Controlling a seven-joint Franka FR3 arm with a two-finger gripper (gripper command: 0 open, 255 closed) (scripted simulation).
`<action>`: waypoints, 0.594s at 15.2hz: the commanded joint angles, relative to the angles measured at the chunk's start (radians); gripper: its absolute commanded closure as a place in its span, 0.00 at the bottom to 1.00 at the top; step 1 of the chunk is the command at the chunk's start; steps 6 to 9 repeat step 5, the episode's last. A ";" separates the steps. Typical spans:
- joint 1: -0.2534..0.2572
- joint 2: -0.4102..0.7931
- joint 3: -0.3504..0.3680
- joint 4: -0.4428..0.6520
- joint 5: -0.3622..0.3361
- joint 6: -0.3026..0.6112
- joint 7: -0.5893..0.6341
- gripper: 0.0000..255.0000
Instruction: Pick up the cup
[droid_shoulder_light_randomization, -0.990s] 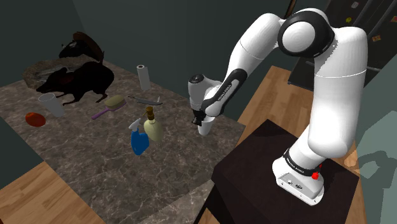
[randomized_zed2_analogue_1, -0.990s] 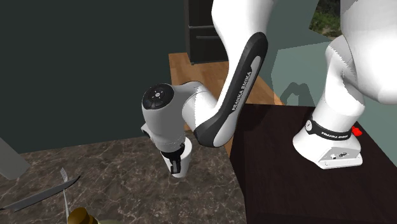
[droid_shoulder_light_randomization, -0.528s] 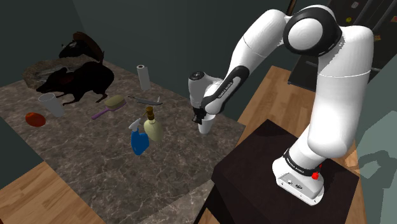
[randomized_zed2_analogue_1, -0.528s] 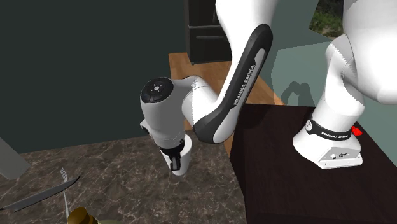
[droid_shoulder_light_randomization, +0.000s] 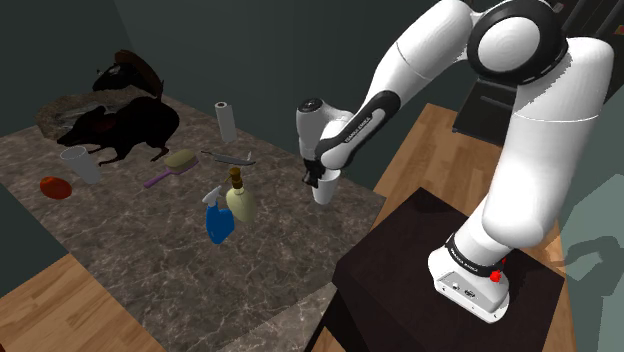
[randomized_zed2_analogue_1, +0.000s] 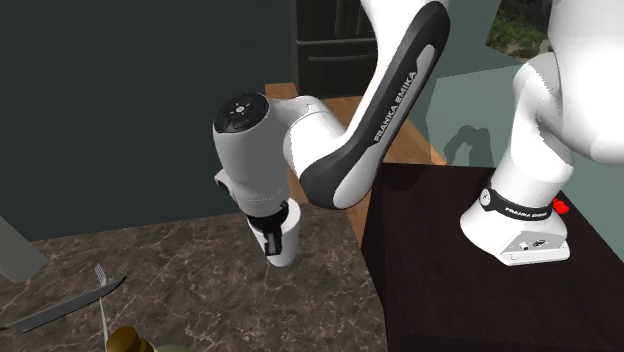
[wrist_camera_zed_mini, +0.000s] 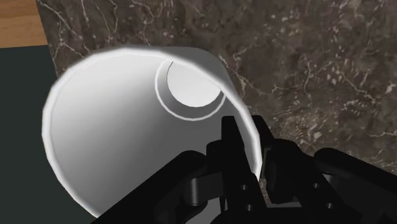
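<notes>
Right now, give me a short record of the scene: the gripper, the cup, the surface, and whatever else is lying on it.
gripper: shut on the cup's rim, one finger inside, one outside
cup: plain white, open end toward the gripper, hanging from it near the counter's edge by the stand
counter: dark veined marble
stand: dark box beside the counter
also on counter: blue spray bottle, cream pump bottle, brush, paper roll

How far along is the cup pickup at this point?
Done: the gripper is shut on the rim of the white cup, one finger inside, one outside. In hand: the lift; the cup sits higher than a second ago. Left: raising it well above the marble counter.
</notes>
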 joint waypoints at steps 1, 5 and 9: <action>-0.004 -0.027 0.009 -0.005 0.016 -0.021 -0.013 1.00; -0.009 -0.053 0.016 -0.006 0.033 -0.044 -0.027 1.00; -0.009 -0.053 0.016 -0.006 0.033 -0.044 -0.027 1.00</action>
